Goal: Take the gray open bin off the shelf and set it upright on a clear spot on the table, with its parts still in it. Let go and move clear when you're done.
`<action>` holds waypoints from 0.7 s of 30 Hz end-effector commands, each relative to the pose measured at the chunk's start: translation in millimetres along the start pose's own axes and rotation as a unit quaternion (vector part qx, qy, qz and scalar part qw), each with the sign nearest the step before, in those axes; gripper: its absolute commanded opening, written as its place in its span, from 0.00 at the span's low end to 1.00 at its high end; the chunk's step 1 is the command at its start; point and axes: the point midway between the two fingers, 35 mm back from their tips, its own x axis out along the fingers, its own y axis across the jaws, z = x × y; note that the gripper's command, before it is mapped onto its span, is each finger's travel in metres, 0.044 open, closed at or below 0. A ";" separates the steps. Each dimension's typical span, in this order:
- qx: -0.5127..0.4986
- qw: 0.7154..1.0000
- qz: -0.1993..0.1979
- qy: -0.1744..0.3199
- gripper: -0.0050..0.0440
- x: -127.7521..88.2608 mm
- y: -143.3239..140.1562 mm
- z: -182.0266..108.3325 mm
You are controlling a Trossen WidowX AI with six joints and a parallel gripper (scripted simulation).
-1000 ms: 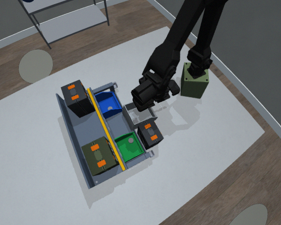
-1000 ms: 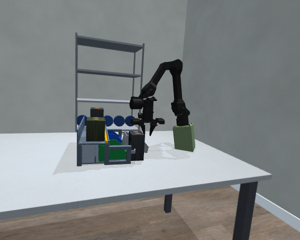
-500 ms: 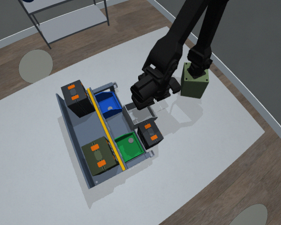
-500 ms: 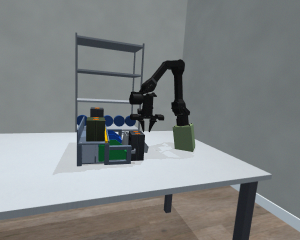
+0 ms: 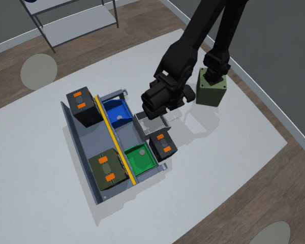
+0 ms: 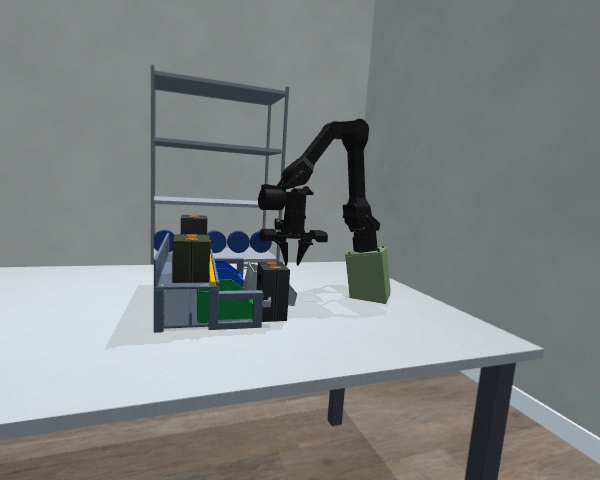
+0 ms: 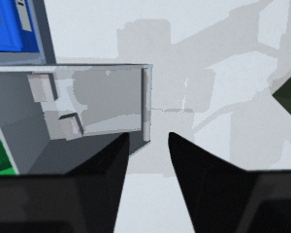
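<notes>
The gray open bin (image 5: 139, 127) (image 6: 292, 296) (image 7: 15, 109) stands upright just outside the front edge of the small shelf (image 5: 127, 136) (image 6: 235, 324) (image 7: 43, 29), beside a dark case. In the wrist view two light blocks lie in it, one part (image 7: 42, 88) by the far wall and another part (image 7: 71, 125) nearer the middle. Whether its rear rests on the shelf edge cannot be told. My gripper (image 6: 292, 264) (image 7: 148, 137) points down above the bin's front end, fingers part open and empty. Its fingertips are hidden in the top view.
A blue bin (image 5: 119, 112) and a green bin (image 5: 145, 163) sit in the shelf's lower level. A dark case (image 5: 163, 146) (image 6: 273, 294) stands close beside the gray bin. An olive case (image 5: 108, 170) and another dark case (image 5: 84, 107) are on top. The arm's green base (image 5: 210, 95) (image 6: 368, 276) stands behind.
</notes>
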 end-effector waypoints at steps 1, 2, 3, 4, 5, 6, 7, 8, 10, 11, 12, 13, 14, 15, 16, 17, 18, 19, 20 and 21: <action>0.001 1.000 0.010 0.002 0.41 -1.5 4.0 -0.1; 0.001 1.000 0.010 0.001 0.41 -0.1 3.9 0.1; 0.001 1.000 0.010 0.001 0.41 1.3 3.9 0.2; 0.000 1.000 0.010 0.001 0.41 2.7 3.9 0.4; 0.000 1.000 0.010 0.001 0.41 2.7 3.9 0.4; 0.000 1.000 0.010 0.001 0.41 2.7 3.9 0.4; 0.000 1.000 0.010 0.001 0.41 2.7 3.9 0.4; 0.000 1.000 0.010 0.001 0.41 2.7 3.9 0.4; 0.000 1.000 0.010 0.001 0.41 2.7 3.9 0.4; 0.000 1.000 0.010 0.001 0.41 2.7 3.9 0.4; 0.000 1.000 0.010 0.001 0.41 2.7 3.9 0.4; 0.000 1.000 0.010 0.001 0.41 2.7 3.9 0.4; 0.000 1.000 0.010 0.001 0.41 2.7 3.9 0.4; 0.000 1.000 0.010 0.001 0.41 2.7 3.9 0.4; 0.000 1.000 0.010 0.001 0.41 2.7 3.9 0.4; 0.001 1.000 0.010 0.002 0.41 2.8 3.7 0.0; 0.001 1.000 0.010 0.001 0.41 3.6 3.6 0.1; 0.001 1.000 0.010 0.001 0.41 4.4 3.6 0.3; 0.001 1.000 0.010 0.001 0.41 5.2 3.5 0.4; 0.000 1.000 0.010 0.001 0.41 6.0 3.5 0.5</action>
